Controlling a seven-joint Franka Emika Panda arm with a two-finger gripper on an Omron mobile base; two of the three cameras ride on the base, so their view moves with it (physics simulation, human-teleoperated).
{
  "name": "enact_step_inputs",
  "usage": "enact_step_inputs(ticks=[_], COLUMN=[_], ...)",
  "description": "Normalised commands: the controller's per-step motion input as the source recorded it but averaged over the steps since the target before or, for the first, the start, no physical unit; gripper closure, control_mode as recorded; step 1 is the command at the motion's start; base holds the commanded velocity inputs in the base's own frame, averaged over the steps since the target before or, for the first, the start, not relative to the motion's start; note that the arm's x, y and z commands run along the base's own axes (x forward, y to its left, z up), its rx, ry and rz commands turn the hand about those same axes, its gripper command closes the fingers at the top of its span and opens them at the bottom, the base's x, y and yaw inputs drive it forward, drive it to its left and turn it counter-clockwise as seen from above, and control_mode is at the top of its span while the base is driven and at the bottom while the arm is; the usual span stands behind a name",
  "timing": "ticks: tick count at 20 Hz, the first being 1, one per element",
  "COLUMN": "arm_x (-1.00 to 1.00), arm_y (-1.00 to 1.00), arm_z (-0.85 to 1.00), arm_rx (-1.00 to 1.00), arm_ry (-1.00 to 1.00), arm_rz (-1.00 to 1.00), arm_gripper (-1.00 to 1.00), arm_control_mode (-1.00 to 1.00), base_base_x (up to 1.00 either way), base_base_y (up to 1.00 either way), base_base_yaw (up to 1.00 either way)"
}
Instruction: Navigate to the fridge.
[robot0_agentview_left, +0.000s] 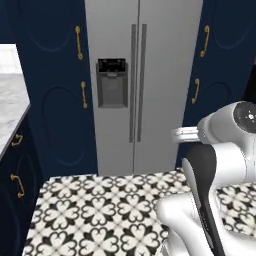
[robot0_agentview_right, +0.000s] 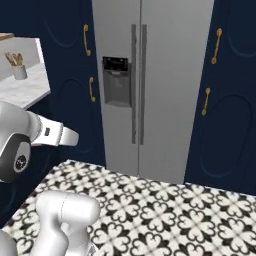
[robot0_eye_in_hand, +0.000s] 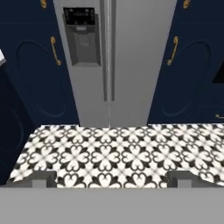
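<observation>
Most of approach judged done | left base: fridge (robot0_agentview_left: 145, 85) dead ahead, strip of patterned floor (robot0_agentview_left: 100, 205) between | right base: same, near | hand: gripper (robot0_eye_in_hand: 111, 178) fingertips apart, probably released, grasping nothing

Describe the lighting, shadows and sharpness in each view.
Left base view: fridge evenly lit, no glare, edges slightly soft. Right base view: same flat light, cabinets very dark. Hand view: floor crisp, no cast shadows; fingers dim.
</observation>
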Motion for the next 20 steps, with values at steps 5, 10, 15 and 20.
enact_step_inputs(ticks=[5,10,15,20], arm_x=[0.0,0.0,0.0,0.0], arm_y=[0.0,0.0,0.0,0.0], arm_z=[0.0,0.0,0.0,0.0], arm_rx=[0.0,0.0,0.0,0.0], arm_ry=[0.0,0.0,0.0,0.0], arm_rz=[0.0,0.0,0.0,0.0], arm_gripper=[-1.0,-1.0,-1.0,-1.0], arm_control_mode=[1.0,1.0,1.0,1.0], base_base_x=[1.0,1.0,1.0,1.0], base_base_y=[0.01,0.0,0.02,0.09], base_base_yaw=[-0.04,-0.08,-0.11,-0.14])
